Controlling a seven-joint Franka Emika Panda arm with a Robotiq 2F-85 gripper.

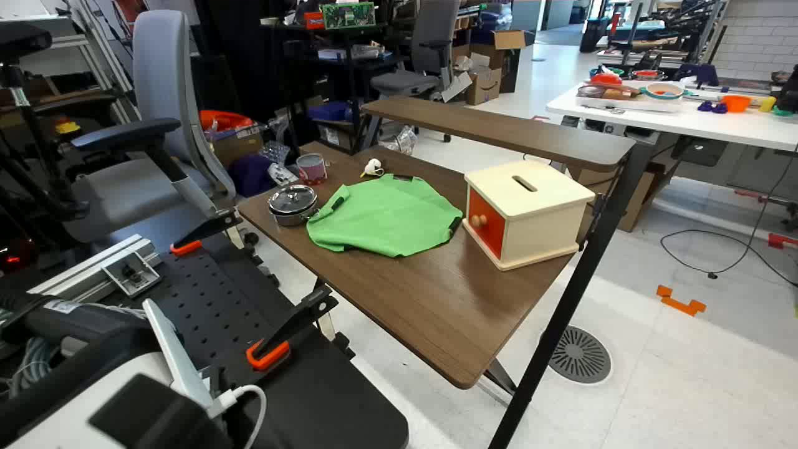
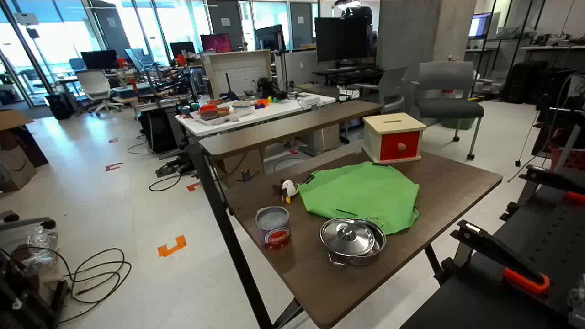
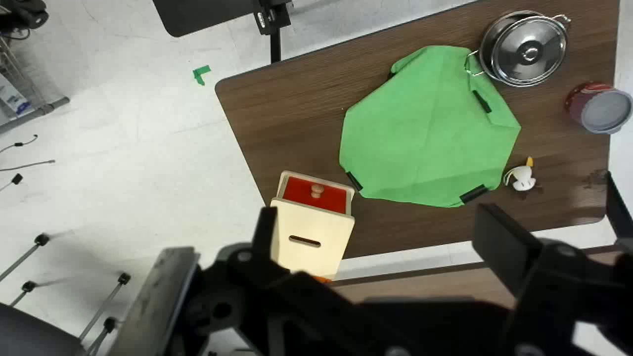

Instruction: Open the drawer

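The drawer is a red-orange panel with a small wooden knob, seen in both exterior views (image 1: 494, 232) (image 2: 389, 147) and in the wrist view (image 3: 333, 199). It sits shut in a light-wood box (image 1: 543, 232) with a slotted top, which also shows in an exterior view (image 2: 394, 121) and in the wrist view (image 3: 309, 230). My gripper (image 3: 378, 222) is open and empty in the wrist view, high above the table. Its left finger overlaps the box's left edge in the picture; it is apart from the box. The gripper is not seen in the exterior views.
A green cloth (image 1: 386, 215) lies in front of the drawer on the brown table (image 1: 436, 299). A lidded metal pot (image 1: 293, 204), a can (image 2: 273, 227) and a small white toy (image 2: 289, 189) stand beyond it. A raised shelf (image 1: 499, 131) runs along the table edge behind the box.
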